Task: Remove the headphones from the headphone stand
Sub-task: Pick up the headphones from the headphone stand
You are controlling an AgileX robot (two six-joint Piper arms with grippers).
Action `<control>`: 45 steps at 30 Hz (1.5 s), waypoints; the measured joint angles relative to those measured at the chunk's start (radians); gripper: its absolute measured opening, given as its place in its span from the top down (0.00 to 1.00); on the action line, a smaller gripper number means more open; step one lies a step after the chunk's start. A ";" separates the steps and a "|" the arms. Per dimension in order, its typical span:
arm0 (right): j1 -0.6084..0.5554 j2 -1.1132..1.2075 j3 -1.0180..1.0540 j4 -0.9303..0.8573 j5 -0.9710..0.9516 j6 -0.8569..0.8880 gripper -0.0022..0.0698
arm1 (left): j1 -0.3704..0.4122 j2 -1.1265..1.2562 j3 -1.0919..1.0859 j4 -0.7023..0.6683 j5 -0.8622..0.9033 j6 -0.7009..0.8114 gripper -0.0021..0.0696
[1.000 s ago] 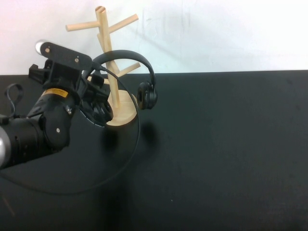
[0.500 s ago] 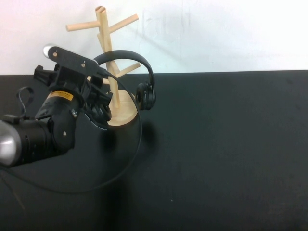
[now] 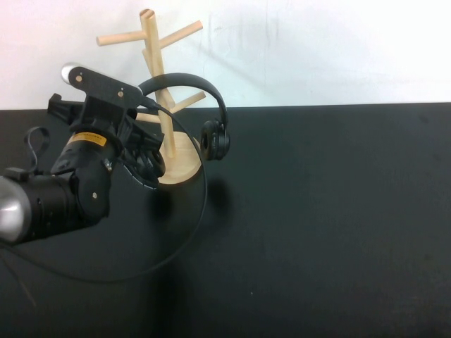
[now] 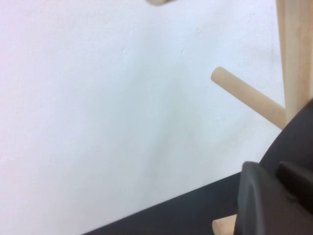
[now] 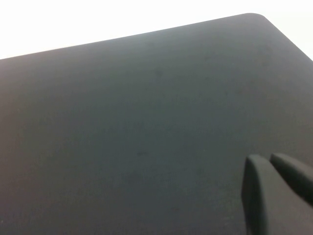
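Observation:
The black headphones (image 3: pixel 187 79) hang by their headband over a peg of the light wooden headphone stand (image 3: pixel 156 56), one ear cup (image 3: pixel 215 140) dangling right of the pole. My left gripper (image 3: pixel 144 143) reaches in from the left at the headphones' left side, just above the other ear cup. In the left wrist view its fingers (image 4: pixel 257 200) stand close together, and the dark band of the headphones (image 4: pixel 299 132) rises from between them beside the stand's pole (image 4: pixel 296 49). The right gripper (image 5: pixel 271 166) is shut over the bare black table (image 5: pixel 146 122), holding nothing; the high view does not show it.
The stand's round base (image 3: pixel 184 163) sits at the back left of the black table (image 3: pixel 317 211), close to the white wall (image 3: pixel 317 49). A thin black cable (image 3: pixel 201 204) loops from the left arm across the tabletop in front of the stand.
My left gripper sank slightly and moved in toward the stand, and its fingers closed. The headphones still hang on the peg, barely shifted.

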 joint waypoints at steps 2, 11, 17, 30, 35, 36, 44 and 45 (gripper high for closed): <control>0.000 0.000 0.000 0.000 0.000 0.000 0.98 | 0.000 0.000 0.000 0.000 0.000 0.000 0.95; 0.000 0.000 0.000 0.000 0.000 0.000 0.98 | 0.000 0.000 0.000 0.034 -0.002 0.000 0.97; 0.000 0.000 0.000 0.000 0.000 0.000 0.98 | 0.000 0.000 0.000 0.039 -0.028 -0.002 0.97; 0.000 0.000 0.000 0.000 0.000 0.000 0.98 | 0.000 -0.073 0.000 -0.078 0.063 -0.002 0.97; 0.000 0.000 0.000 0.000 0.000 0.000 0.98 | 0.000 -0.223 0.000 -0.214 0.262 -0.002 0.97; 0.000 0.000 0.000 0.000 0.000 0.000 0.98 | 0.000 -0.251 0.000 -0.226 0.331 -0.002 0.97; 0.000 0.000 0.000 0.000 0.000 0.000 0.98 | 0.000 -0.315 0.000 -0.187 0.790 0.048 0.97; 0.000 0.000 0.000 0.000 0.000 0.000 0.98 | 0.000 -0.312 0.000 -0.167 0.804 0.069 0.97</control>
